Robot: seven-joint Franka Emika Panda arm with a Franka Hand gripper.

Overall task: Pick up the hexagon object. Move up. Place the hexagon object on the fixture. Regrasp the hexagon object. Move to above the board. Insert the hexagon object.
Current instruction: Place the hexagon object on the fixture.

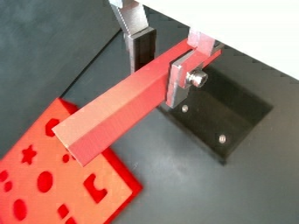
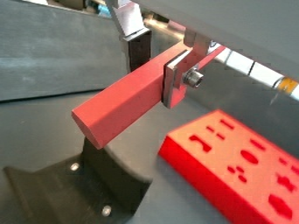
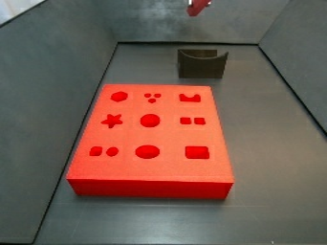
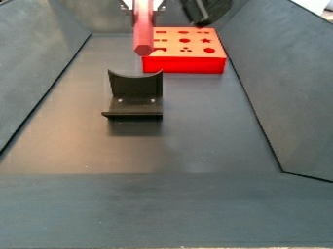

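Observation:
In both wrist views my gripper [image 1: 160,83] [image 2: 158,81] is shut on the hexagon object [image 1: 117,109] [image 2: 122,105], a salmon-red faceted rod. The rod is clamped near one end between the silver finger with the bolt and the dark-padded finger, and its long free end sticks out sideways. The rod hangs high in the air: only its tip [image 3: 196,6] shows at the upper edge of a side view, and it [image 4: 140,27] points downward above the fixture [image 4: 132,94] [image 3: 201,62]. The dark fixture [image 1: 228,109] [image 2: 93,188] lies below the gripper. The red board [image 3: 151,134] [image 4: 182,49] lies flat on the floor.
Grey sloped walls enclose the dark floor [image 3: 274,191] on all sides. The board [image 1: 47,175] [image 2: 239,166] with its shaped cut-outs sits apart from the fixture, with a strip of floor between them.

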